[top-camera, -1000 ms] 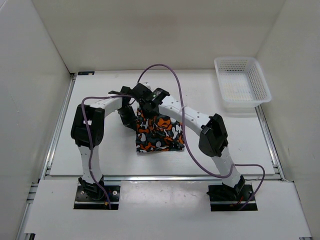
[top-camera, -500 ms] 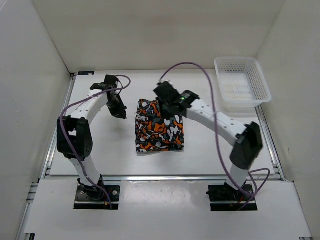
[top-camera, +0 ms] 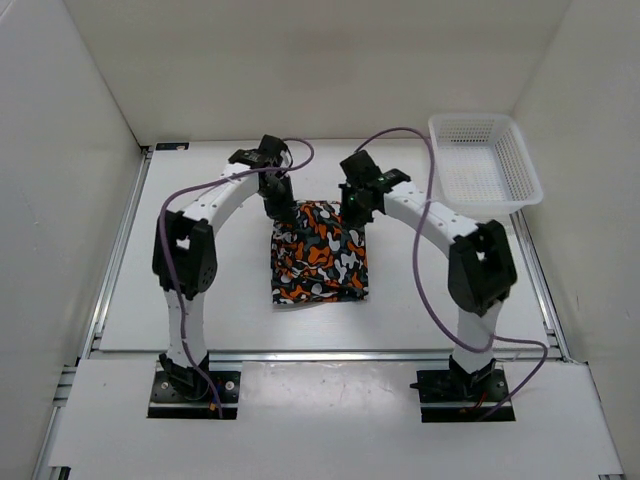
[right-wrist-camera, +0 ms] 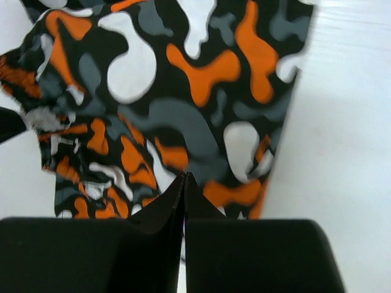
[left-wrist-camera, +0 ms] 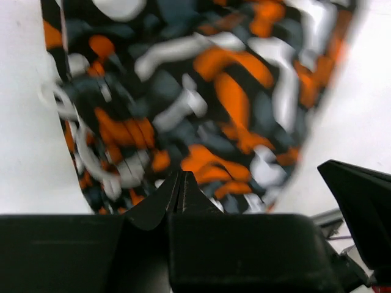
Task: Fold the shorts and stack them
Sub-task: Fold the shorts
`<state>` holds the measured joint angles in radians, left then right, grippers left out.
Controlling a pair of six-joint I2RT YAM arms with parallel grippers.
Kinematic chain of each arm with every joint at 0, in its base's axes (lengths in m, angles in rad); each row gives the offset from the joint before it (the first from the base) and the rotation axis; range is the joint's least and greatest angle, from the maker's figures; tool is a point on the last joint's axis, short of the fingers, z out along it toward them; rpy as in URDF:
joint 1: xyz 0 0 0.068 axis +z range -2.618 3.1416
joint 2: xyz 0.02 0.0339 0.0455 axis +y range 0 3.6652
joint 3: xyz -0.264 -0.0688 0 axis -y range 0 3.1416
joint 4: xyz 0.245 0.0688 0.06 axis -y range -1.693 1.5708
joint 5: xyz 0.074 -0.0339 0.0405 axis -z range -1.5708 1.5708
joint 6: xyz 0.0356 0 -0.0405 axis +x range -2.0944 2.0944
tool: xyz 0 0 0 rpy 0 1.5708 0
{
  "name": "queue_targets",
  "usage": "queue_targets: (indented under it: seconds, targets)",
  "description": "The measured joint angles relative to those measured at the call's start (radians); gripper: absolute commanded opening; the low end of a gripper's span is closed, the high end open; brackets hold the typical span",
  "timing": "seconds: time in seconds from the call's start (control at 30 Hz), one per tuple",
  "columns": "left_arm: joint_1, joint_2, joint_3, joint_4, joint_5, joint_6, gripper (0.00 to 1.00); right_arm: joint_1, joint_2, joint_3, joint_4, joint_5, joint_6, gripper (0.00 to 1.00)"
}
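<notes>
The shorts (top-camera: pixel 320 262), printed in orange, white, grey and black blotches, lie folded in a rough rectangle at the middle of the table. My left gripper (top-camera: pixel 283 207) is at the far left corner of the shorts and my right gripper (top-camera: pixel 352 212) is at the far right corner. In the left wrist view the left gripper (left-wrist-camera: pixel 181 174) has its jaws shut tip to tip over the fabric (left-wrist-camera: pixel 201 91). In the right wrist view the right gripper (right-wrist-camera: pixel 184 176) is also shut over the fabric (right-wrist-camera: pixel 183 91). No cloth shows between either pair of jaws.
A white plastic mesh basket (top-camera: pixel 487 205) stands at the far right corner of the table. White walls close in the table on the left, back and right. Purple cables loop above both arms.
Half a second ago only the left arm was spread away from the shorts. Both grippers are now at the far edge of the shorts. The shorts lie as before.
</notes>
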<state>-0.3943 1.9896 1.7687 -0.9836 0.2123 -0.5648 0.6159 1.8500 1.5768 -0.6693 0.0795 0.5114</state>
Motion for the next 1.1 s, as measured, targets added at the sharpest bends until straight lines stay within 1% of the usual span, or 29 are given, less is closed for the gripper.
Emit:
queue_targets:
  seconds: [0.1,0.2,0.33,0.37,0.4,0.43,0.47,0.5,0.53,0.6,0.63,0.67,0.7,0.8,0.9,1.0,1.03,1.1]
  targets:
    - [0.021,0.122,0.032,0.0,0.0,0.014,0.1,-0.005,0.125,0.04,0.038,-0.043,-0.002,0.01]
    - [0.048,0.229,0.038,-0.005,0.0,0.022,0.1,-0.007,0.234,0.057,0.058,-0.049,-0.001,0.01]
    - [0.067,0.272,0.066,-0.029,0.017,0.023,0.1,-0.009,0.304,0.066,0.059,-0.051,0.009,0.01]
    - [0.067,0.272,0.083,-0.042,0.014,0.026,0.1,-0.01,0.304,0.072,0.058,-0.05,0.01,0.05]
    - [0.066,0.272,0.108,-0.053,0.009,0.028,0.1,-0.012,0.301,0.081,0.056,-0.05,0.011,0.2]
    - [0.064,0.271,0.131,-0.061,0.005,0.031,0.1,-0.015,0.296,0.089,0.057,-0.05,0.017,0.28]
    - [0.064,0.27,0.153,-0.068,0.003,0.035,0.15,-0.018,0.285,0.092,0.059,-0.05,0.017,0.37]
    - [0.064,0.267,0.178,-0.08,0.0,0.042,0.22,-0.021,0.267,0.092,0.057,-0.05,0.021,0.49]
    - [0.064,0.261,0.196,-0.089,-0.002,0.048,0.36,-0.024,0.24,0.092,0.048,-0.047,0.018,0.72]
    - [0.063,0.236,0.222,-0.11,-0.006,0.065,0.57,-0.027,0.164,0.089,0.035,-0.027,0.022,0.84]
    - [0.062,0.215,0.23,-0.122,-0.008,0.074,0.62,-0.028,0.112,0.088,0.026,-0.013,0.019,0.9]
    - [0.058,0.188,0.234,-0.132,-0.008,0.081,0.73,-0.032,0.053,0.086,0.02,0.005,0.018,0.91]
    - [0.058,0.156,0.235,-0.141,-0.01,0.091,0.73,-0.034,-0.005,0.082,0.019,0.028,0.017,0.91]
    - [0.058,0.03,0.235,-0.168,-0.011,0.106,0.74,-0.038,-0.21,0.037,0.006,0.12,0.013,0.97]
    - [0.057,-0.147,0.195,-0.166,-0.016,0.122,0.74,-0.057,-0.402,-0.056,-0.026,0.23,0.01,0.98]
    - [0.056,-0.323,0.153,-0.169,-0.031,0.123,0.74,-0.091,-0.525,-0.158,-0.085,0.313,0.014,1.0]
    - [0.056,-0.376,0.145,-0.168,-0.039,0.121,0.76,-0.104,-0.55,-0.187,-0.109,0.337,0.017,1.0]
    - [0.056,-0.47,0.133,-0.169,-0.059,0.117,0.77,-0.121,-0.579,-0.242,-0.152,0.374,0.025,0.96]
